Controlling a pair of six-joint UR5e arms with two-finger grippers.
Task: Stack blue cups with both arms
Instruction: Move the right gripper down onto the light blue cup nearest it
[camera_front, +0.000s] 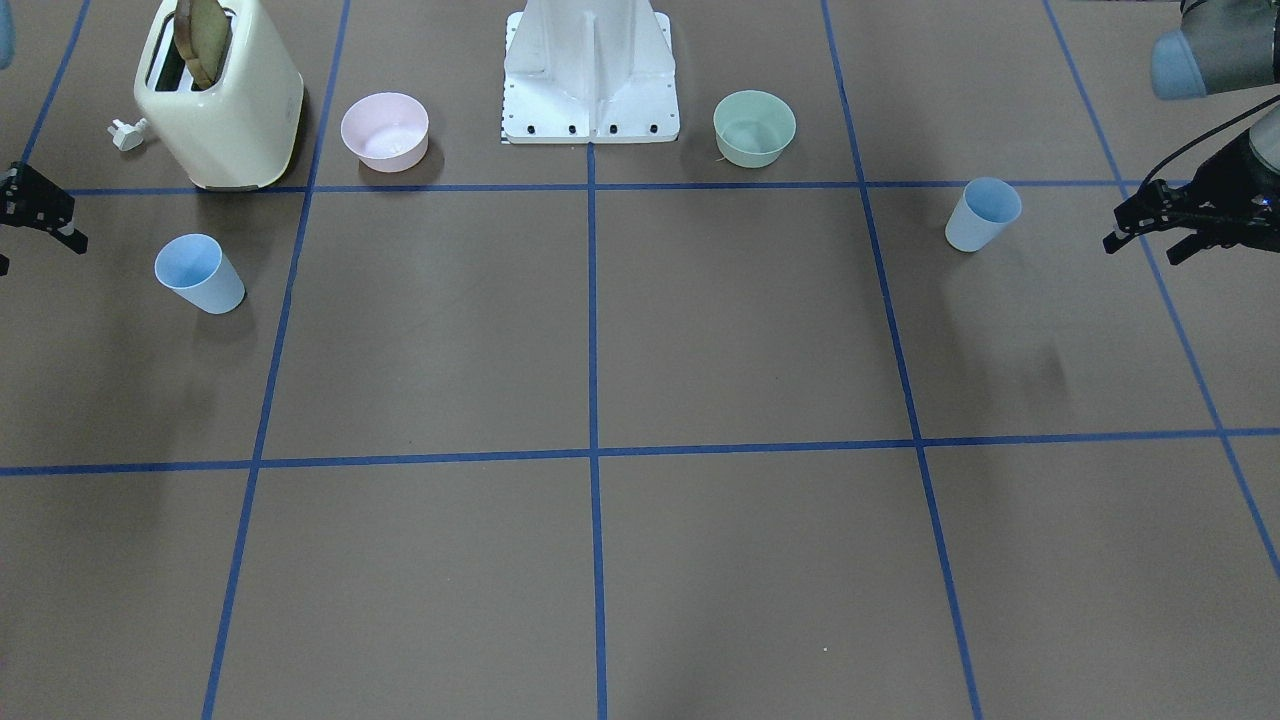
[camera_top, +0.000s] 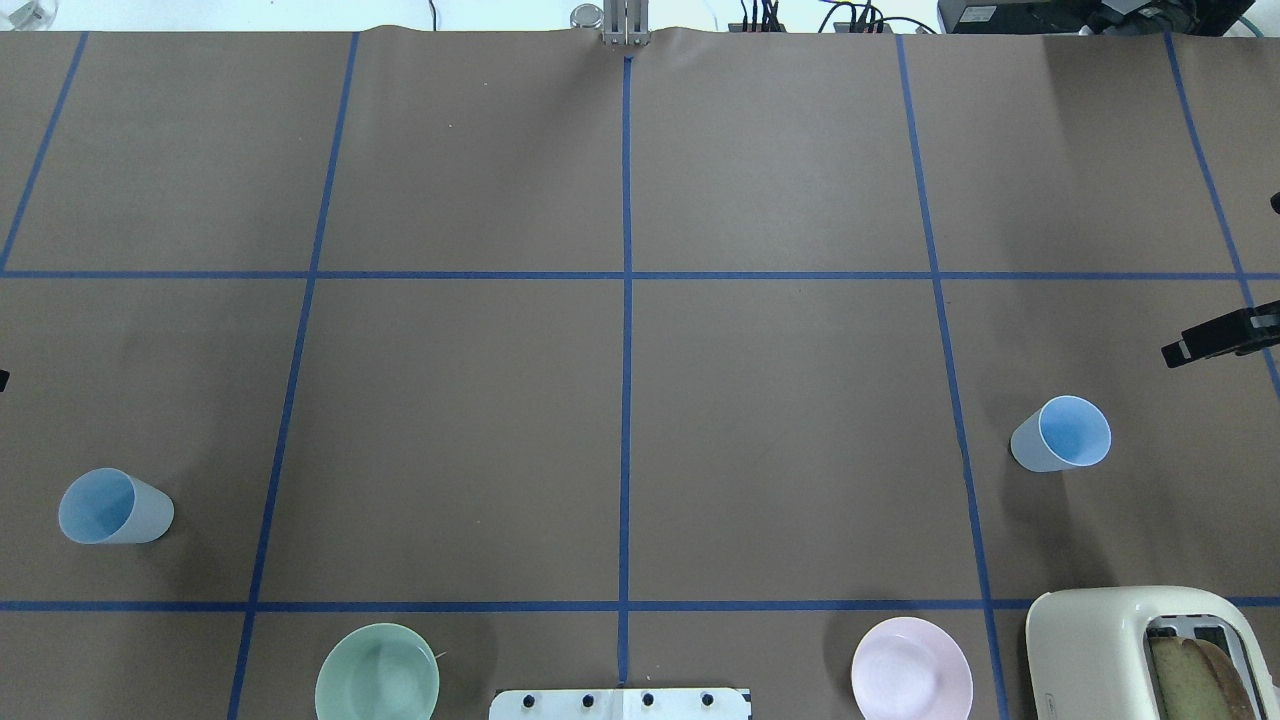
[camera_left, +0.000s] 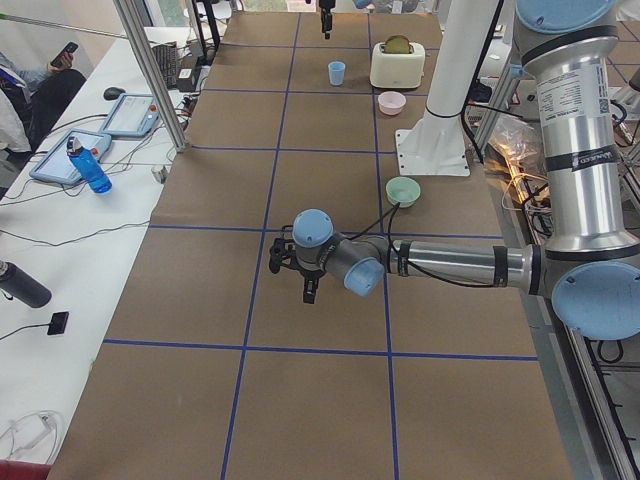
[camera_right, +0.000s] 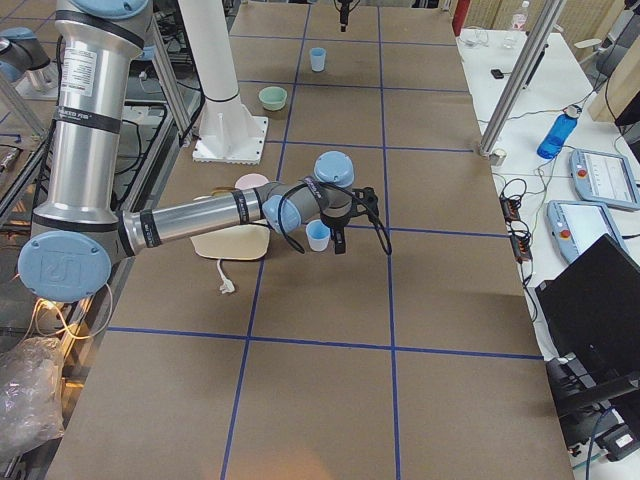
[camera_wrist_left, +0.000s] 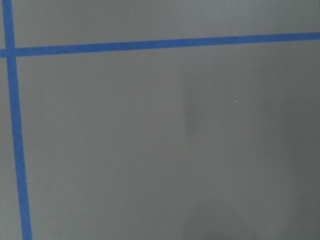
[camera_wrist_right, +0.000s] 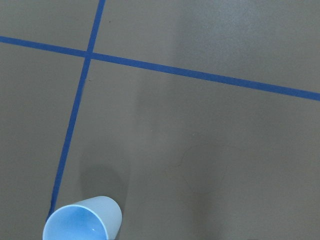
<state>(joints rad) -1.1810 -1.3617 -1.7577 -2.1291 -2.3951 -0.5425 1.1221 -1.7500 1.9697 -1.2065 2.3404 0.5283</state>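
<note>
Nearest the robot, a white base stand (camera_front: 590, 90) sits between a mint-green round plastic bowl (camera_front: 754, 127) and a pale pink round plastic bowl (camera_front: 385, 131), with a cream toaster (camera_front: 225, 110) holding a brown bread slice (camera_front: 203, 35) just beside the pink one. Further out on the brown, blue-taped table (camera_front: 740, 330), two pale sky-blue tapered plastic tumblers stand upright, unstacked and well apart: the left-side tumbler (camera_front: 983, 214) and the right-side tumbler (camera_front: 200, 273). The left gripper (camera_front: 1142, 249) hangs near its tumbler, fingers spread and empty; the right gripper (camera_front: 40, 215) is cropped near the other, and it too is spread and empty.
</note>
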